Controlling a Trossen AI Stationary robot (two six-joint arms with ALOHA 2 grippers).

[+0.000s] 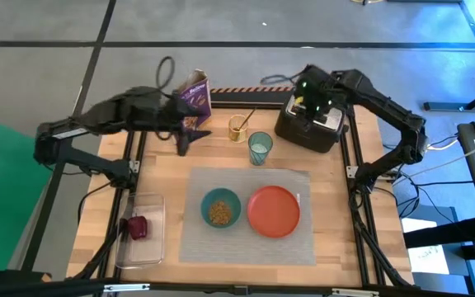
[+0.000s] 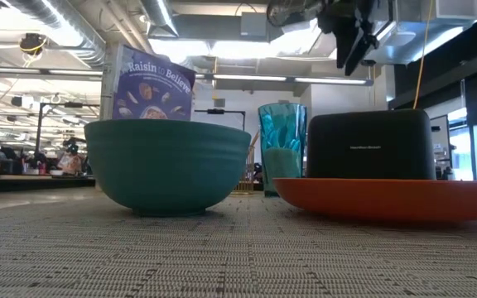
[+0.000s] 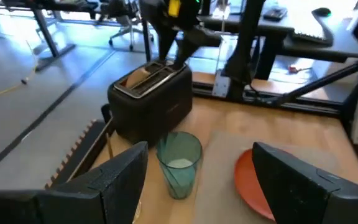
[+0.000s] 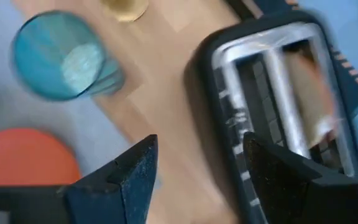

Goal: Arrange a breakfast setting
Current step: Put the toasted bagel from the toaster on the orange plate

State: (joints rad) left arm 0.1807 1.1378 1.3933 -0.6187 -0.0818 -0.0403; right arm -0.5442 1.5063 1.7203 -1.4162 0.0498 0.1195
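A teal bowl [image 1: 220,207] with brown cereal and an orange-red plate [image 1: 273,210] stand on the grey placemat [image 1: 250,247]. The translucent teal cup [image 1: 260,148] stands just beyond the mat's far edge. A small gold mesh holder with a thin stick in it stands left of the cup. A dark-red fruit [image 1: 138,228] lies in the clear tray. A tan piece, seemingly the bagel [image 3: 143,78], sticks out of a slot of the black toaster [image 1: 310,124]. My right gripper [image 4: 197,149] hovers open above the toaster. My left gripper [image 3: 197,155] is open beside the cereal box [image 1: 196,95], pointing at the cup [image 3: 179,163].
The clear tray [image 1: 141,247] sits at the near left. The purple cereal box stands at the far edge. The toaster fills the far right corner. Bare wood shows between the tray and the mat and to the mat's right.
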